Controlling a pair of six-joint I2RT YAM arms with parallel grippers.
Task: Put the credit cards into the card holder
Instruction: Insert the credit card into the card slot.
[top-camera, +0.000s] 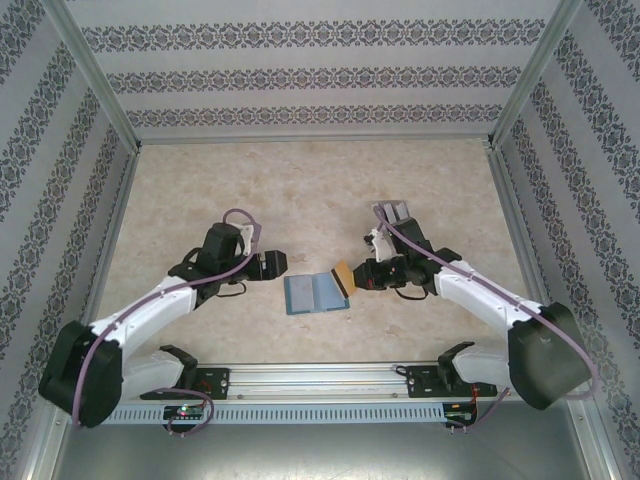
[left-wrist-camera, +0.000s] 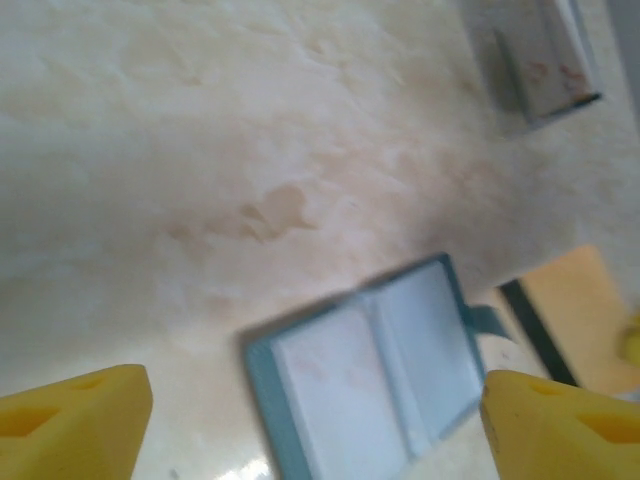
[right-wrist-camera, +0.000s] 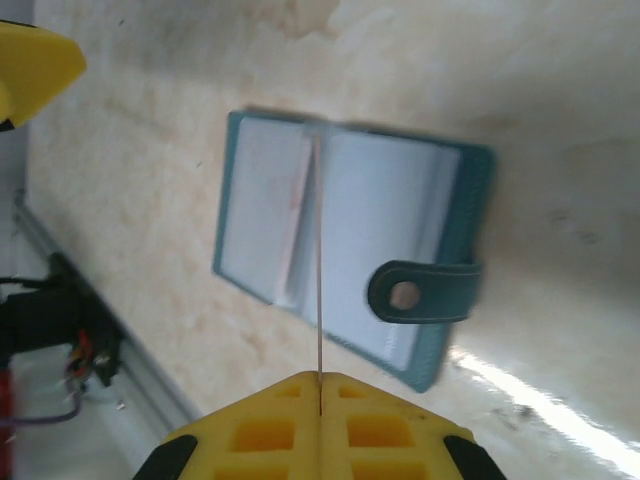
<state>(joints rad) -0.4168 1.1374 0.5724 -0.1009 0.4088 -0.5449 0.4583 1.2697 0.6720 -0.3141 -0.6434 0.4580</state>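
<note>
The right hand (right-wrist-camera: 319, 382) pinches a credit card (left-wrist-camera: 572, 305) just above the open card holder (right-wrist-camera: 400, 210). Its own camera catches the card edge-on, the left wrist camera its orange-gold face. The left hand (left-wrist-camera: 315, 410) gapes empty, the card holder lying on the bench (left-wrist-camera: 200, 150) just ahead of its spread fingers.

Leathery card holder (right-wrist-camera: 385, 225), glossy tabletop (right-wrist-camera: 560, 110)

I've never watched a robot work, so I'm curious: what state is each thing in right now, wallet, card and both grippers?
Wallet: open, lying flat on the table, strap flipped out.
Card: pinched in the right gripper, at the wallet's edge, not yet in a pocket.
Right gripper: shut on the card.
Left gripper: open, holding nothing, beside the wallet.
</note>
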